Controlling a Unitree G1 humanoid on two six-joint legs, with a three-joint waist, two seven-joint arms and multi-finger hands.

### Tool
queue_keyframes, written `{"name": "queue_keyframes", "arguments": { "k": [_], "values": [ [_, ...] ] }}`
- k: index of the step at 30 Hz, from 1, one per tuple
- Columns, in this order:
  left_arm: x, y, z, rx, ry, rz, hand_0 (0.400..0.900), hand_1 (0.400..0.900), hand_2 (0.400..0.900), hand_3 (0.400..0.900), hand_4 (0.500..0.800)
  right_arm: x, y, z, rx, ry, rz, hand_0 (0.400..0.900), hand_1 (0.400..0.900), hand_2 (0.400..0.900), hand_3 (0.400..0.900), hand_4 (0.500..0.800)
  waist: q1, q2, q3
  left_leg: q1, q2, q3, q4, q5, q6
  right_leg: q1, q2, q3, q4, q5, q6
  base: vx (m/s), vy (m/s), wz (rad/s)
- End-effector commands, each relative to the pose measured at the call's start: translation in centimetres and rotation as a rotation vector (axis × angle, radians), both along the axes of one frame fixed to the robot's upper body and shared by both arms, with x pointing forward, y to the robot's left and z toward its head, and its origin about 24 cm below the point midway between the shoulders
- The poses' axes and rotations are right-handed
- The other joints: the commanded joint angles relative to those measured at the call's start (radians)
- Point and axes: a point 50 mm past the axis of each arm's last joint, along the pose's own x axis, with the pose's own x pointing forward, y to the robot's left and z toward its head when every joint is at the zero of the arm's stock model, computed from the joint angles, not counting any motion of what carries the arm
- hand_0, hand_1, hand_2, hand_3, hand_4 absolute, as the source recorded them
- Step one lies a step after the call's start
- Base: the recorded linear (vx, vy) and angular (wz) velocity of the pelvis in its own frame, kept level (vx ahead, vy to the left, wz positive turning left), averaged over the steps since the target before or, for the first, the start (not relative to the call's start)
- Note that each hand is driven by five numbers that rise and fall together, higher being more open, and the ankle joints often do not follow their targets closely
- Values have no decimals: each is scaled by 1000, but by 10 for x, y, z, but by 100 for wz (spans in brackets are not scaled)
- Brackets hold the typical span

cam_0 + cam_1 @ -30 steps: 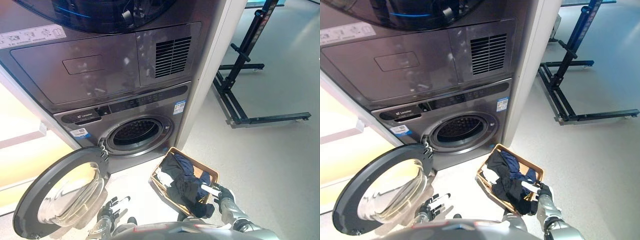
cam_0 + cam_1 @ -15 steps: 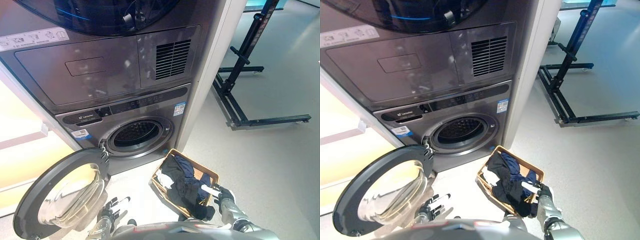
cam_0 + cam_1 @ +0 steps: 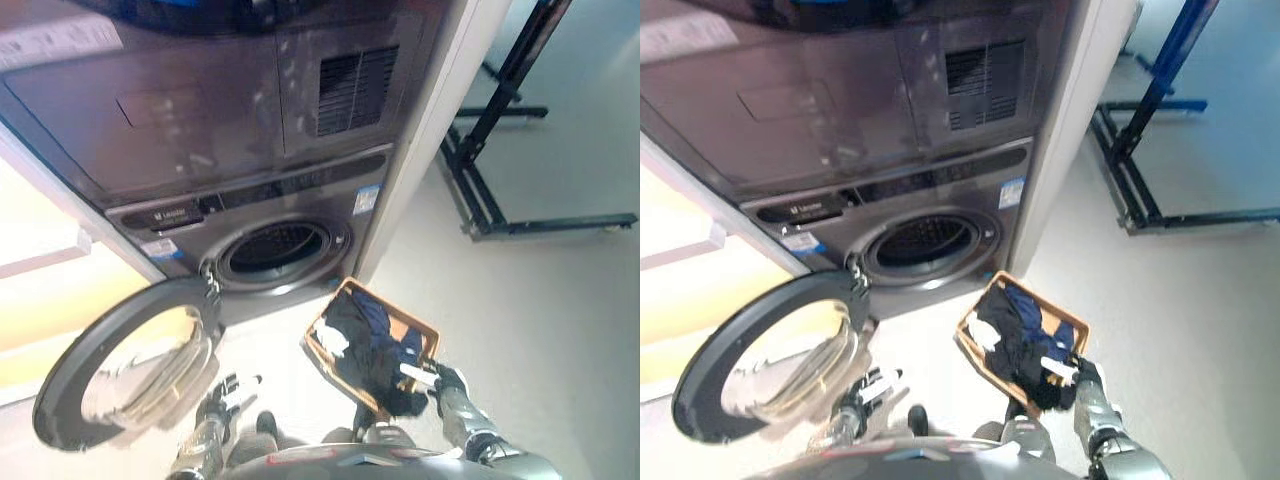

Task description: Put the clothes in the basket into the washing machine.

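A wicker basket stands on the floor in front of and to the right of the washing machine. Dark blue and black clothes with a white piece lie heaped in it. The washing machine's round drum opening is open, and its door is swung out to the left. My right hand is at the basket's near right corner, on the dark clothes that hang over the rim. My left hand is open, low, just under the door's right edge, and holds nothing.
A second machine is stacked on top of the washer. A white panel flanks the machines on the right. A black metal stand with floor legs is at the far right. A pale cabinet is on the left.
The whole view has shifted as my head moved. Both hands, the basket and the door keep their places relative to each other.
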Motion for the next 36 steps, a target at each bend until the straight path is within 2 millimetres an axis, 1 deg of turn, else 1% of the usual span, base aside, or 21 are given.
{"name": "queue_keyframes", "arguments": {
  "k": [1, 2, 3, 4, 5, 6, 7, 10, 11, 12, 13, 16, 19, 21, 24, 26, 28, 31, 34, 36],
  "values": [
    [55, 12, 52, 41, -346, -36, 900, 900, 900, 900, 800, 83, 5, 69, -124, -348, 163, 900, 900, 900, 900, 800, 6, -24, 134, -132, -27, -9, 72, 22, -3, -98, -26, 8, 92, -37, 82, -326, 11, 6],
    [67, 14, 69, 77, -434, -65, 900, 900, 900, 900, 800, 99, 6, 87, -157, -418, 191, 900, 900, 900, 900, 800, 9, -23, 157, -185, -30, -20, 87, 26, -3, -165, -32, 7, 117, -34, 80, -262, 29, 4],
    [82, 13, 93, 134, -540, -122, 900, 900, 900, 900, 800, 118, 0, 114, -244, -501, 236, 900, 900, 900, 900, 800, 21, -20, 179, -278, -31, -21, 116, 28, 2, -272, -42, 2, 178, -39, 77, -295, 36, 12],
    [87, 12, 97, 154, -561, -142, 900, 900, 900, 900, 800, 126, -3, 124, -281, -519, 252, 900, 900, 900, 900, 800, 24, -19, 182, -320, -31, -20, 129, 36, 4, -311, -52, -4, 192, -36, 76, -176, 20, 15],
    [96, 9, 111, 178, -623, -161, 900, 900, 900, 900, 800, 137, -5, 140, -315, -567, 254, 900, 900, 900, 900, 800, 30, -11, 190, -356, -25, -31, 151, 10, -2, -355, -57, 4, 230, -63, 87, -201, 8, 25],
    [108, 6, 130, 195, -714, -165, 900, 900, 900, 900, 800, 148, -12, 161, -363, -620, 244, 900, 900, 900, 900, 800, 34, -8, 210, -429, -26, -23, 192, 21, 9, -428, -78, -1, 278, -51, 75, -167, 1, 17],
    [108, 6, 130, 195, -714, -165, 900, 900, 900, 900, 800, 149, -12, 161, -364, -621, 244, 900, 900, 900, 900, 800, 34, -8, 205, -439, -27, -23, 198, 19, 9, -438, -80, -1, 283, -53, 75, -245, 11, 11],
    [122, -1, 164, 194, -879, -151, 900, 900, 900, 900, 800, 174, -29, 213, -492, -722, 208, 900, 900, 900, 900, 800, 51, 3, 234, -589, -21, -26, 291, 2, 12, -583, -107, 9, 370, -62, 72, -190, 5, 0],
    [125, -2, 173, 191, -919, -148, 900, 900, 900, 900, 800, 180, -33, 229, -521, -755, 196, 900, 900, 900, 900, 800, 53, 4, 239, -640, -20, -25, 326, -7, 13, -629, -115, 15, 400, -68, 70, -192, 6, -2],
    [130, -6, 184, 193, -966, -153, 900, 900, 900, 900, 800, 185, -39, 246, -557, -786, 175, 900, 900, 900, 900, 800, 58, 7, 246, -687, -19, -24, 360, -17, 14, -679, -124, 18, 435, -74, 69, -68, -10, -5],
    [133, -9, 194, 197, -1012, -158, 900, 900, 900, 900, 800, 189, -44, 260, -584, -806, 154, 900, 900, 900, 900, 800, 63, 11, 241, -729, -14, -32, 404, -61, 2, -715, -128, 27, 478, -112, 83, -59, -4, -1],
    [143, -19, 224, 200, -1142, -172, 900, 900, 900, 900, 800, 197, -58, 302, -666, -865, 92, 900, 900, 900, 900, 800, 77, 22, 240, -868, -16, -38, 498, -87, 4, -855, -141, 31, 571, -132, 78, -95, 8, 1],
    [147, -29, 248, 174, -1245, -173, 900, 900, 900, 900, 800, 199, -65, 335, -705, -924, 40, 900, 900, 900, 900, 800, 87, 32, 236, -984, -19, -49, 595, -113, 6, -976, -154, 36, 668, -161, 69, -90, 9, 4],
    [149, -34, 258, 160, -1289, -174, 900, 900, 900, 900, 800, 200, -70, 354, -734, -950, 4, 900, 900, 900, 900, 800, 94, 39, 236, -1053, -21, -59, 666, -134, 7, -1054, -166, 45, 736, -183, 61, -59, 3, 7],
    [147, -38, 269, 137, -1343, -168, 900, 900, 900, 900, 800, 200, -74, 368, -768, -959, -18, 900, 900, 900, 900, 800, 110, 50, 236, -1131, -28, -66, 740, -154, 10, -1146, -182, 51, 813, -205, 54, -43, 3, 0],
    [147, -41, 275, 123, -1368, -166, 900, 900, 900, 900, 800, 199, -76, 374, -766, -970, -30, 900, 900, 900, 900, 800, 117, 54, 240, -1180, -34, -67, 789, -164, 10, -1197, -196, 57, 860, -221, 48, -34, -12, 2],
    [146, -42, 280, 116, -1386, -163, 900, 900, 900, 900, 800, 201, -70, 376, -757, -985, -5, 900, 900, 900, 900, 800, 120, 58, 246, -1219, -38, -75, 824, -175, 14, -1239, -207, 70, 900, -240, 41, -29, -7, 5],
    [145, -39, 279, 103, -1384, -133, 900, 900, 900, 900, 800, 206, -56, 369, -698, -1001, 31, 900, 900, 900, 900, 800, 121, 57, 253, -1263, -41, -83, 866, -184, 20, -1288, -227, 83, 953, -257, 28, -5, -2, 2],
    [142, -36, 273, 98, -1359, -114, 900, 900, 900, 900, 800, 213, -39, 360, -720, -963, 101, 900, 900, 900, 900, 800, 123, 54, 254, -1292, -45, -80, 887, -186, 27, -1320, -235, 86, 980, -260, 21, 0, 0, 0],
    [141, -34, 271, 94, -1350, -100, 900, 900, 900, 900, 800, 216, -32, 346, -745, -901, 135, 900, 900, 900, 900, 800, 126, 59, 254, -1313, -49, -78, 897, -185, 30, -1350, -239, 98, 996, -261, 16, 0, 0, 0]
  ]
}}
